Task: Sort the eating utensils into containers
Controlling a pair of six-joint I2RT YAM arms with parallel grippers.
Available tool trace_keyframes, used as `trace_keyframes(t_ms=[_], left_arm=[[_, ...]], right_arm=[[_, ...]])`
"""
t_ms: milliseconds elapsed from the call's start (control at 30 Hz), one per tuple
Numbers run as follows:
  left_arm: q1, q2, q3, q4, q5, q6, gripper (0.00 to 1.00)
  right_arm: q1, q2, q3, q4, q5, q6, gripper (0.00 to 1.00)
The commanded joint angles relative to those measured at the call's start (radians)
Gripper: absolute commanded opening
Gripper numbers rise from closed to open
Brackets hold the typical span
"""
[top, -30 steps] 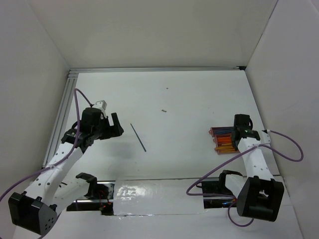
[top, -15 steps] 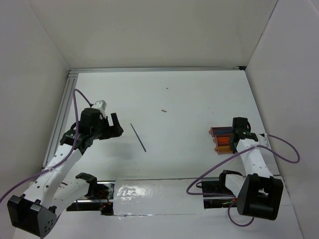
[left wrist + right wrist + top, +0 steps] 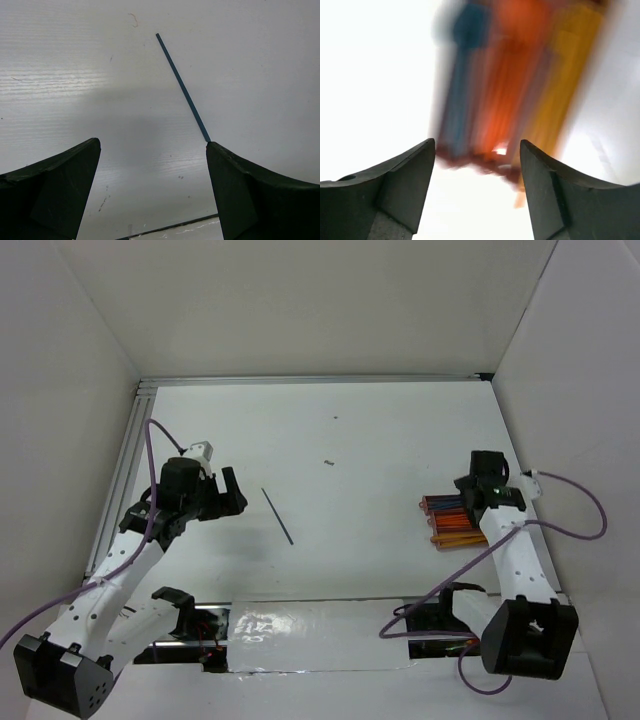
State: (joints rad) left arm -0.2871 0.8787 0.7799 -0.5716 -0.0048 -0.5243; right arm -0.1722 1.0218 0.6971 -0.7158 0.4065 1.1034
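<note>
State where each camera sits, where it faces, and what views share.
Top external: above, behind, facing down at the table; left arm, right arm show.
Left wrist: faces down past the open left gripper at a blue stick.
Right wrist: faces the container past the open right gripper.
Shared: stick and container also show from above.

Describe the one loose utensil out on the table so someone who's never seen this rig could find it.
On the white table, look at the left half, just right of the left gripper. A thin dark blue stick lies flat and diagonal on the bare surface. It is alone there, while the other utensils, mostly orange, sit packed in the tray at the far right.
</note>
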Motion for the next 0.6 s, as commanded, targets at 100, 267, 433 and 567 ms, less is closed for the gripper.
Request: trace_keyframes(t_ms=[100, 267, 433, 567], left_arm=[[-0.003, -0.021, -0.007, 0.059, 0.008, 0.038, 1.0], [-0.001, -0.037, -0.01, 0.055, -0.023, 0.032, 1.0], [-0.001, -0.061, 0.001, 0.006, -0.098, 0.001, 1.0], [-0.001, -0.072, 0.01, -0.02, -0.153, -0.046, 1.0]], right_arm=[[0.323, 0.01, 0.32, 0.128, -0.021, -0.287, 0.81], [0.661, 0.231, 0.461, 0.24, -0.06, -0.425, 0.79], [0.982, 0.438, 0.531, 0.309, -0.025, -0.479, 0.77], [1.097, 0.598, 0.591, 0.363, -0.096, -0.502, 0.74]])
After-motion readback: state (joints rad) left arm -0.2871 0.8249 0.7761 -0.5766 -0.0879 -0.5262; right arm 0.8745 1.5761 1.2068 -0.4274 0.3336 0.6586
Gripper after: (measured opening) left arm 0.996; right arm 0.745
